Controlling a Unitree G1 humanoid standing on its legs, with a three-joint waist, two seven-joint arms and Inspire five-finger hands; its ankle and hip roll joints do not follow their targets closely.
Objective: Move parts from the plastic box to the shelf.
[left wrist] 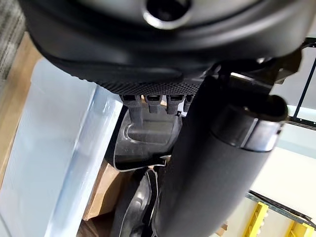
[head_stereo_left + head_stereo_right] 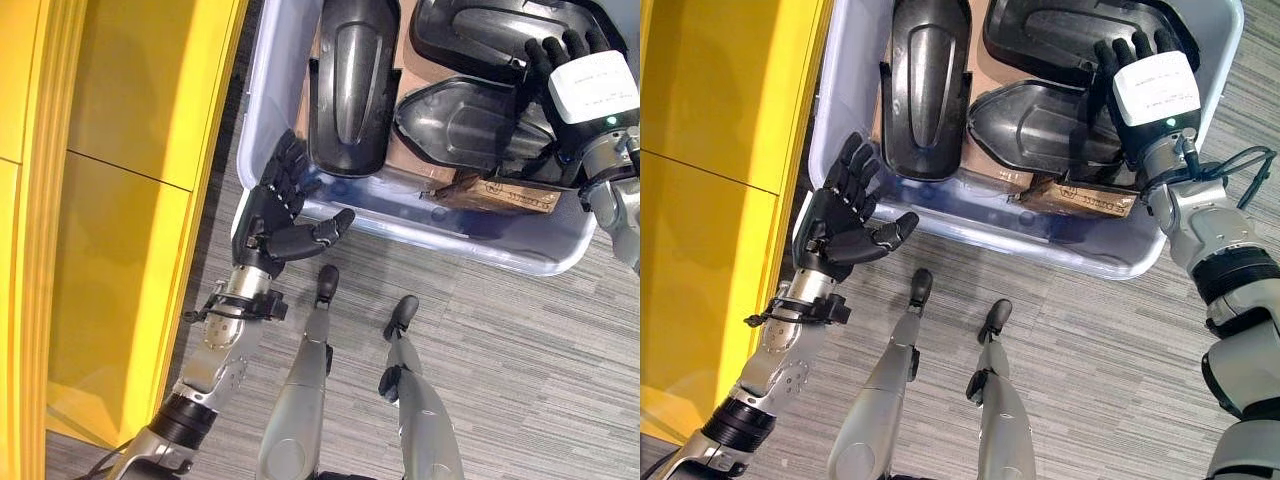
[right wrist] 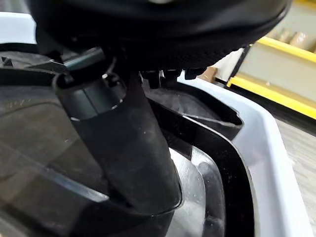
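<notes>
I had the translucent plastic box [image 2: 1110,262] on the grey striped floor [image 2: 1120,380] in front of me, with the yellow shelf unit [image 2: 110,200] standing along the left. Inside the box lay three black moulded plastic parts: a long narrow one [image 2: 927,85] at the left, a wide one [image 2: 1050,40] at the far right, and a scoop-shaped one [image 2: 1040,125] nearer to me on the right. Under them I could make out brown cardboard [image 2: 1080,198] on the box bottom.

My left hand [image 2: 835,225] hovered just outside the box's near-left corner, palm up, fingers [image 2: 852,170] side by side and straight, thumb out toward the right, holding nothing. In the left wrist view, the long narrow part sat past the fingertips, not touched.

My right hand [image 2: 1145,95], white cover on its back, reached down into the right side of the box over the scoop-shaped part and the wide one. Its fingers [image 2: 1130,50] pointed to the far side, laid across the wide part's rim. In the right wrist view the thumb [image 3: 123,143] pressed down against a black rim, but I could not tell whether the fingers were clamped on it.
</notes>
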